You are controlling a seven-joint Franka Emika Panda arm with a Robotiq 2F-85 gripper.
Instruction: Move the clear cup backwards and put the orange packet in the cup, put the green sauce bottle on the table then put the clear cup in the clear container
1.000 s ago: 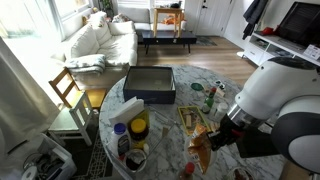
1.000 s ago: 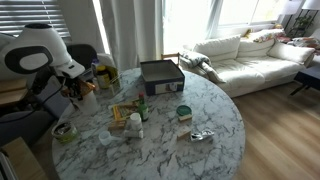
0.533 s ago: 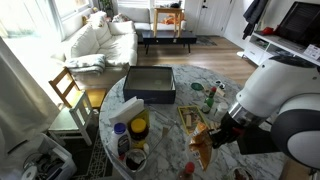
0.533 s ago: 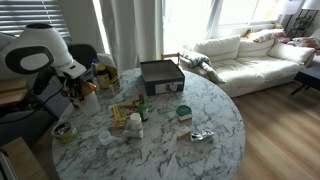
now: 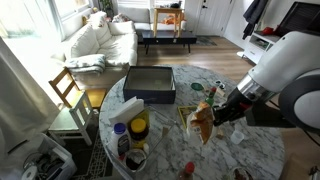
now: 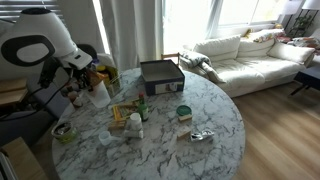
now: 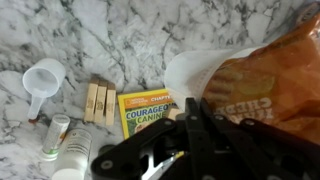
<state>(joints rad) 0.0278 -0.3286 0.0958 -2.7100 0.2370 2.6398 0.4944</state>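
Note:
My gripper (image 7: 190,128) is shut on the rim of the clear cup with the orange packet (image 7: 262,78) in it and holds it above the marble table (image 6: 190,150). The packet also shows in both exterior views (image 5: 203,122) (image 6: 98,92). A smaller cup (image 7: 42,80) stands on the table left of a yellow book in the wrist view, apart from the packet. The green sauce bottle (image 5: 210,98) (image 6: 143,108) stands upright on the table beside a white bottle. The clear container (image 5: 113,140), with a yellow-lidded jar inside, stands at the table's edge.
A dark tray-box (image 5: 150,83) (image 6: 160,75) sits at the table's far side. A yellow book (image 7: 148,108) and wooden blocks (image 7: 100,103) lie under the gripper. A green lid (image 6: 183,112), a silver wrapper (image 6: 200,135) and a bowl (image 6: 65,132) are on the table.
The arm has risen and lifted the clear cup with the orange packet in it higher above the table. The other things have not moved.

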